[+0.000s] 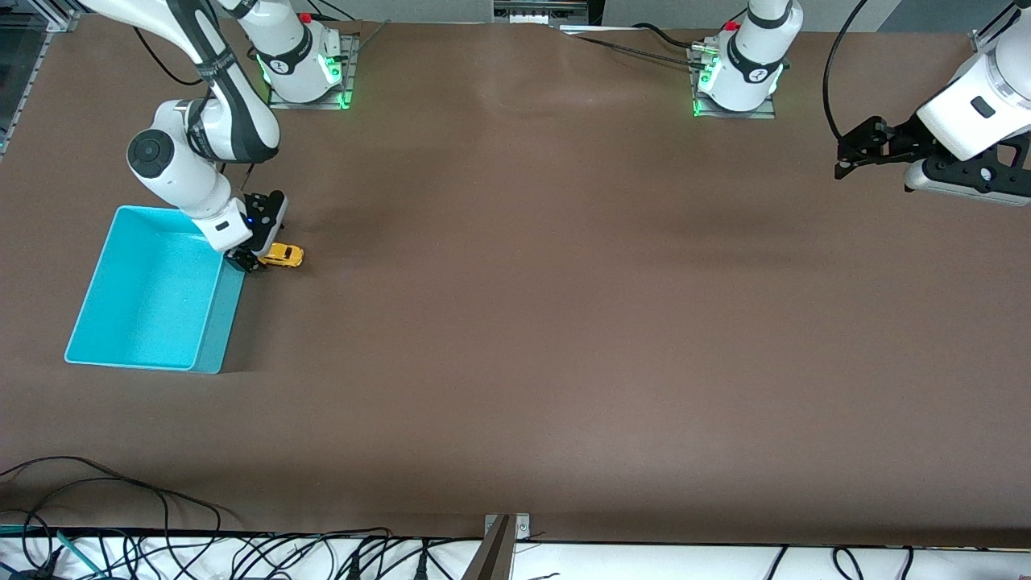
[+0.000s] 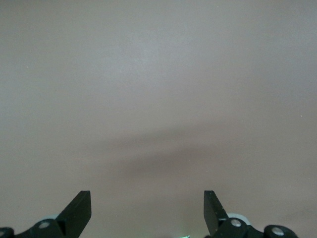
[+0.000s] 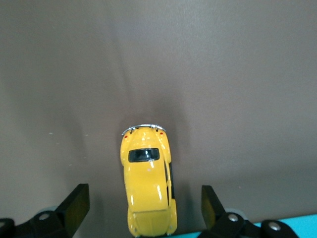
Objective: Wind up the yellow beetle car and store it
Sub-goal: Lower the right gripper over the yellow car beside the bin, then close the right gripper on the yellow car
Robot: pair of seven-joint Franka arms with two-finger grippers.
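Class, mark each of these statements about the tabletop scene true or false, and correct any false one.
1. The yellow beetle car lies inside the turquoise bin. False: it stands on the table beside the bin.
2. The right gripper is open with the car between its fingers. True.
3. The left gripper holds the car. False: it is open and empty, waiting above bare table at the left arm's end.
4. The bin has nothing in it. True.
5. The car lies tipped on its roof. False: the right wrist view shows its roof and window from above, so it is upright.
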